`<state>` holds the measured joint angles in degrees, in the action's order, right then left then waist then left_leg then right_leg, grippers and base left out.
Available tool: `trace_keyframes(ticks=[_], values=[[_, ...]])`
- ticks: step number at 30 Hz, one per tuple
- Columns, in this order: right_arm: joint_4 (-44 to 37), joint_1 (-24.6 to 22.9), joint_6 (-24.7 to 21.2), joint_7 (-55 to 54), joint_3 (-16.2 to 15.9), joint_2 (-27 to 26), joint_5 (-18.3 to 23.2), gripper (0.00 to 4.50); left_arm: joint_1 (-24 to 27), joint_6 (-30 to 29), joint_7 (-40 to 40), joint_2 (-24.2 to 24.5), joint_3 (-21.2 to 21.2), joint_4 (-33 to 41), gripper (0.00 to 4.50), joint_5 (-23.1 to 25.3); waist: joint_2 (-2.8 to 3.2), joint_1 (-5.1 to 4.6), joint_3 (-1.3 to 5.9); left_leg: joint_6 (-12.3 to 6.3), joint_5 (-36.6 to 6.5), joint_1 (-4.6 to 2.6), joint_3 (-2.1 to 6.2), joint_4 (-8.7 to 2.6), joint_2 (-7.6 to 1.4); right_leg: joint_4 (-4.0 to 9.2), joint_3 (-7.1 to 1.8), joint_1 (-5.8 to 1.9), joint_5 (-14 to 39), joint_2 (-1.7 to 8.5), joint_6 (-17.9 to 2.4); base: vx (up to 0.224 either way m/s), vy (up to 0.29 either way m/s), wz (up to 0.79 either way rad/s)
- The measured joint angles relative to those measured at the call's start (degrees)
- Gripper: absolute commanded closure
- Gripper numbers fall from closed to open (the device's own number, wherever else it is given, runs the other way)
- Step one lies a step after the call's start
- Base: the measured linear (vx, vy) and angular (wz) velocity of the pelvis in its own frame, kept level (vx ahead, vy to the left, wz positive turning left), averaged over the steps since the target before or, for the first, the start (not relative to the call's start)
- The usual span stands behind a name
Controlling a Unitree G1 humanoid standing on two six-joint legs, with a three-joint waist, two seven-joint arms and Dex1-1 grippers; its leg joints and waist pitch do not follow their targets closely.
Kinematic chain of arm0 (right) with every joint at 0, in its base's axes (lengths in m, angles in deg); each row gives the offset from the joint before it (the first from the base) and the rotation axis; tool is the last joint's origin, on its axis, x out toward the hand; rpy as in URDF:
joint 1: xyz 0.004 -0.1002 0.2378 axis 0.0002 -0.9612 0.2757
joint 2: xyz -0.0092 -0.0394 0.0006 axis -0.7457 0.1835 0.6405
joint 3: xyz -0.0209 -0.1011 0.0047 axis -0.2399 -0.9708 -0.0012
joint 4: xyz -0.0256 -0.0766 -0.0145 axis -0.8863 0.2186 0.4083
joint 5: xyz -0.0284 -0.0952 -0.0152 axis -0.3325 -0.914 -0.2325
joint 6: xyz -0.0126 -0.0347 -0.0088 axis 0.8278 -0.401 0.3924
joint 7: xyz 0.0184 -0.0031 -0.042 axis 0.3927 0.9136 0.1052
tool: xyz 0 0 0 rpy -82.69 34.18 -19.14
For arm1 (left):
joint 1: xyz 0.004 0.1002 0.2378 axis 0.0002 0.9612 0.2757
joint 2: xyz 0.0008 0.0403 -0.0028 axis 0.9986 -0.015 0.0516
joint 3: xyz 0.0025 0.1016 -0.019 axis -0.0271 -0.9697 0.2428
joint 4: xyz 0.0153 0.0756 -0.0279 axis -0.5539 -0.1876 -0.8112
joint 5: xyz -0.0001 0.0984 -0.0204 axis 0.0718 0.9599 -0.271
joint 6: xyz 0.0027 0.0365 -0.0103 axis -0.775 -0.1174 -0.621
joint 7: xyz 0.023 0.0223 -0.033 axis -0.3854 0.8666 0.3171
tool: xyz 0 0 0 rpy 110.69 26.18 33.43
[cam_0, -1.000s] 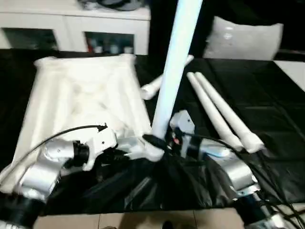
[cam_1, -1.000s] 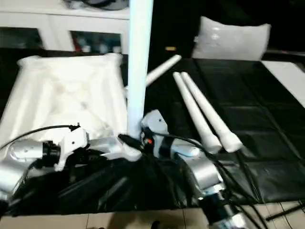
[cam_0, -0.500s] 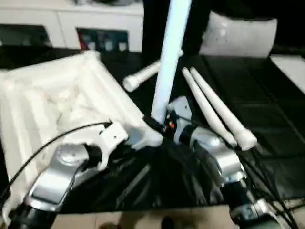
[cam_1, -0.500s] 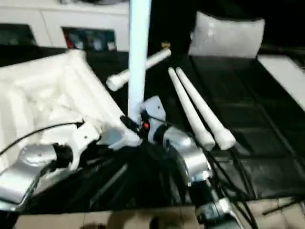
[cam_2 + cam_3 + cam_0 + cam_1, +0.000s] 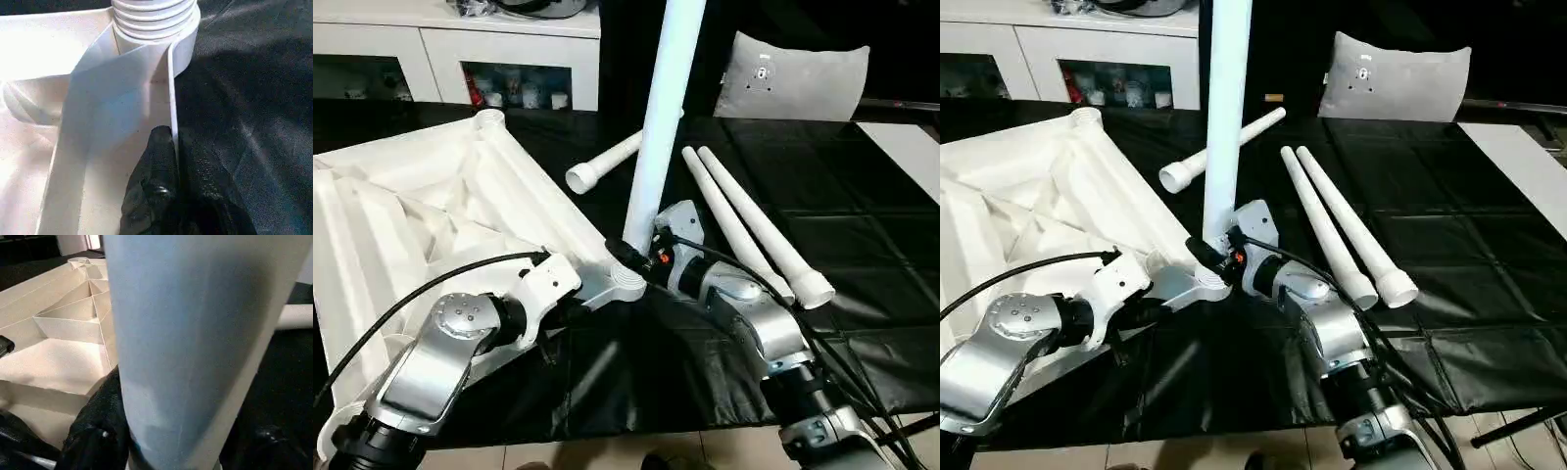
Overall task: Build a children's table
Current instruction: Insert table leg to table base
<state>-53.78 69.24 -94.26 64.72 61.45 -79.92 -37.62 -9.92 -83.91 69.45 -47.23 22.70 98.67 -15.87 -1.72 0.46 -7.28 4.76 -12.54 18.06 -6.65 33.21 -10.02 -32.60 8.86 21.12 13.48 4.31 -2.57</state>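
At near bench edge, right gripper (image 5: pixel 628 257) clamped low on upright leg (image 5: pixel 662 117), left gripper (image 5: pixel 168 147) pinching tabletop (image 5: pixel 421 211) rim; light, stiff, slick plastic, best held near socket (image 5: pixel 626 281).

We see the white plastic square tabletop (image 5: pixel 431 215) upside down at the black-covered table's (image 5: pixel 862 176) left edge, one white tapered leg (image 5: pixel 658 127) upright in its near corner socket, two loose legs (image 5: pixel 754 230) side by side right, another (image 5: pixel 612 163) behind.

Both head views look forward and down, sharing the upright table leg (image 5: pixel 658 137). Each wrist camera sits very close: left at the corner socket (image 5: pixel 155 19), right seemingly against that leg.
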Motion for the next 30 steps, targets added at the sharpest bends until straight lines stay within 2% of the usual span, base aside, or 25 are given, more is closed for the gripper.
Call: trace_keyframes(ticks=[1, 3, 5, 10, 12, 14, 15, 17, 20, 24, 30], values=[[1.4, 0.0, 0.2, -0.1, 0.0, -0.1, -0.4, 2.05, -0.1, 1.0, 0.0, -0.2, -0.2, -0.3, 4.50, 0.0, 0.03, 0.13, -0.03, 0.00, 0.0, 0.07, 0.04, -0.09, 0.00, 0.15, 0.06, 0.00, 0.0, 0.00, 0.0, 0.000, 0.000, 0.00], [1.8, -0.2, 1.3, 0.1, 0.5, -0.3, -0.3, 1.59, 0.0, 2.5, -0.1, -0.2, -0.3, -0.9, 4.50, -0.1, 0.05, 0.35, -0.06, 0.00, 0.0, 0.12, -0.05, -0.27, 0.00, 0.40, 0.03, -0.04, 0.0, 0.00, 0.0, 0.000, 0.000, 0.00], [2.4, -0.3, 1.6, 0.4, 0.6, -0.3, -0.3, 1.42, 0.0, 4.6, 0.4, 0.3, -0.4, -1.6, 4.50, -0.4, 0.30, 0.62, -0.21, 0.00, 0.0, 0.22, -0.11, -0.26, 0.00, 0.45, -0.05, 0.00, 0.0, 0.00, 0.0, 0.000, 0.000, 0.00], [5.0, -1.1, 2.7, 1.9, 0.6, 0.2, -0.4, 1.04, -0.1, 7.3, 2.0, 1.6, -0.4, -1.9, 4.50, -1.0, 0.23, 1.70, -0.14, 0.00, 0.0, 0.64, -0.50, -0.03, 0.00, 0.42, -0.49, 0.18, -2.3, 0.04, -0.4, 0.000, 0.000, 0.00], [4.8, -1.5, 4.1, 3.3, 0.6, 0.9, -0.4, 0.87, -0.1, 8.3, 3.1, 2.3, -0.3, -2.0, 4.50, -1.8, 0.14, 1.96, 0.05, 0.03, 0.2, 1.02, -0.90, 0.06, 0.00, 0.17, -1.08, 0.76, -3.9, 0.04, -0.5, 0.062, -0.024, 0.06], [4.1, -2.6, 5.1, 5.4, 0.5, 2.3, -0.4, 0.75, -0.4, 9.8, 4.4, 2.4, -0.3, -2.7, 4.50, -2.2, 0.08, 2.41, 0.19, 0.03, 0.5, 0.97, -1.53, 0.07, -0.11, -0.74, -1.84, 1.19, -4.1, 0.03, -0.1, 0.083, -0.033, 0.11], [3.8, -3.0, 5.7, 6.2, 0.6, 2.6, 0.0, 0.70, -0.4, 10.6, 5.0, 2.8, -0.3, -2.8, 4.50, -2.6, 0.16, 2.84, 0.28, -0.01, 0.5, 1.13, -1.87, -0.13, -0.20, -1.06, -1.98, 1.66, -3.8, 0.03, -0.2, 0.095, -0.033, 0.07], [2.5, -3.7, 6.3, 8.1, 0.7, 3.8, 0.6, 0.40, -1.2, 12.2, 6.6, 3.2, -0.2, -4.0, 4.50, -3.3, 0.28, 3.11, 0.38, -0.31, 0.7, 1.84, -1.91, -0.10, -0.19, -1.75, -2.06, 2.27, -3.3, 0.03, -0.6, 0.047, -0.017, 0.03], [0.1, -5.6, 7.2, 11.2, 1.1, 6.3, 1.4, 0.22, -1.9, 14.5, 9.0, 4.0, -0.3, -5.3, 4.50, -4.0, 0.22, 3.16, 0.44, -0.40, 0.6, 2.11, -1.81, 0.13, -0.19, -2.35, -2.16, 2.85, -3.0, 0.02, -1.0, 0.000, 0.000, 0.00], [-1.7, -8.1, 9.0, 15.7, 1.1, 9.9, 2.1, 0.10, -2.9, 17.3, 11.9, 5.0, -0.6, -7.9, 4.50, -4.4, 0.22, 3.11, 0.43, -0.42, 0.6, 2.39, -1.81, 0.47, -0.32, -2.41, -2.12, 2.84, -3.1, -0.01, -0.9, 0.000, 0.000, 0.00], [-4.9, -9.9, 9.5, 21.8, 1.1, 14.6, 2.3, 0.10, -3.5, 21.3, 15.0, 6.3, -1.3, -11.4, 4.50, -5.0, 0.22, 3.08, 0.44, 0.18, 0.8, 1.91, -2.17, 0.72, -0.73, -2.39, -2.11, 2.20, -3.1, -0.05, -0.3, -0.025, -0.002, 0.01]])
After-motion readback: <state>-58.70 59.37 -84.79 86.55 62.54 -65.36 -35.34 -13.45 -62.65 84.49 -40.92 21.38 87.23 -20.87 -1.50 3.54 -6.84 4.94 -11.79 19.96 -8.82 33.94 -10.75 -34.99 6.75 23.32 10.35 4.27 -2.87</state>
